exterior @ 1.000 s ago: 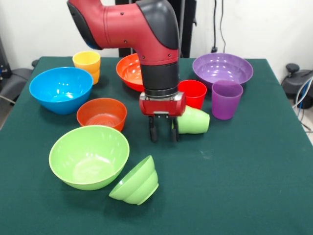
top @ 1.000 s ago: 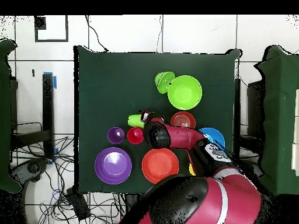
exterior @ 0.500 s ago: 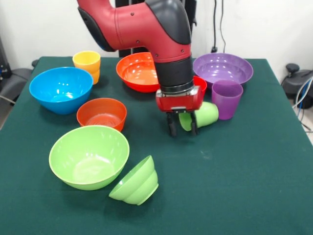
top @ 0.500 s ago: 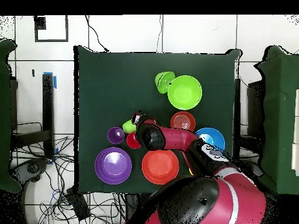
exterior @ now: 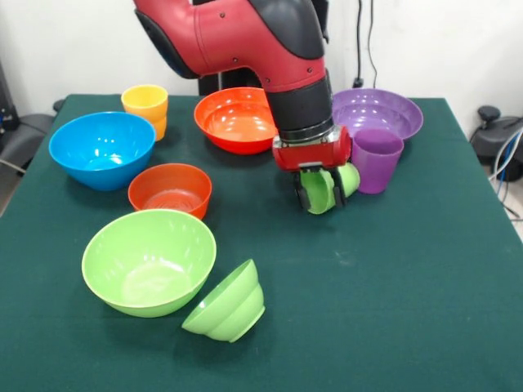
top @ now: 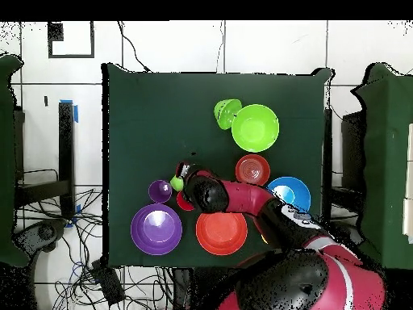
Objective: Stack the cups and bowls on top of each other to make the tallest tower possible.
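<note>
Since a second ago the end effector [exterior: 320, 194] has moved toward the purple cup [exterior: 377, 163], and its fingers now straddle the light green cup [exterior: 329, 186], which lies on its side on the surface [exterior: 392, 294]; the fingers pinch this cup across its body. The cup itself has been pushed closer to the purple cup and now lies just beside it. The red cup is now hidden behind the arm in the front view.

Nearest the camera, the small light green ribbed bowl [exterior: 228, 303] lies tipped on its side, touching the large light green bowl [exterior: 148, 260], which stands upright with nothing in it. Behind them the small orange-red bowl [exterior: 170, 189] is empty, as are the blue bowl [exterior: 101, 148], the large orange bowl [exterior: 235, 119] and the purple bowl [exterior: 376, 113] farther back. The yellow cup [exterior: 145, 107] stands upright at the far corner. No tower stands yet.
</note>
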Controlling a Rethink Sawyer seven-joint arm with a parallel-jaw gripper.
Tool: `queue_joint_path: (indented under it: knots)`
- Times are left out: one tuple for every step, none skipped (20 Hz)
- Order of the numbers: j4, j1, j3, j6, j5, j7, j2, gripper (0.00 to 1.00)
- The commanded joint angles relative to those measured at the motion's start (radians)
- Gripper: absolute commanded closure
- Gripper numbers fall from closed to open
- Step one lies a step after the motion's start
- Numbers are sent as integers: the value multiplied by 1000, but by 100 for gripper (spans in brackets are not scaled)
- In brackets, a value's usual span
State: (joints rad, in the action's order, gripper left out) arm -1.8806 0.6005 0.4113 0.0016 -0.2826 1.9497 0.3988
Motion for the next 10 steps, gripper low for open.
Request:
queue_joint_path:
  knots:
    - [-59, 35, 99, 147, 36, 81, 12, 0]
    - [-66, 46, 110, 153, 36, 78, 13, 0]
    - [-69, 52, 115, 154, 34, 77, 10, 0]
    - [-73, 64, 126, 160, 33, 73, 7, 0]
    - [-74, 69, 130, 161, 30, 70, 2, 0]
    - [-78, 81, 141, 164, 26, 65, -4, 0]
    - [-79, 86, 144, 166, 25, 63, -9, 0]
    - [-82, 95, 151, 165, 21, 61, -17, 0]
    - [-83, 100, 154, 163, 20, 61, -23, 0]
    - [-87, 109, 159, 162, 16, 59, -31, 0]
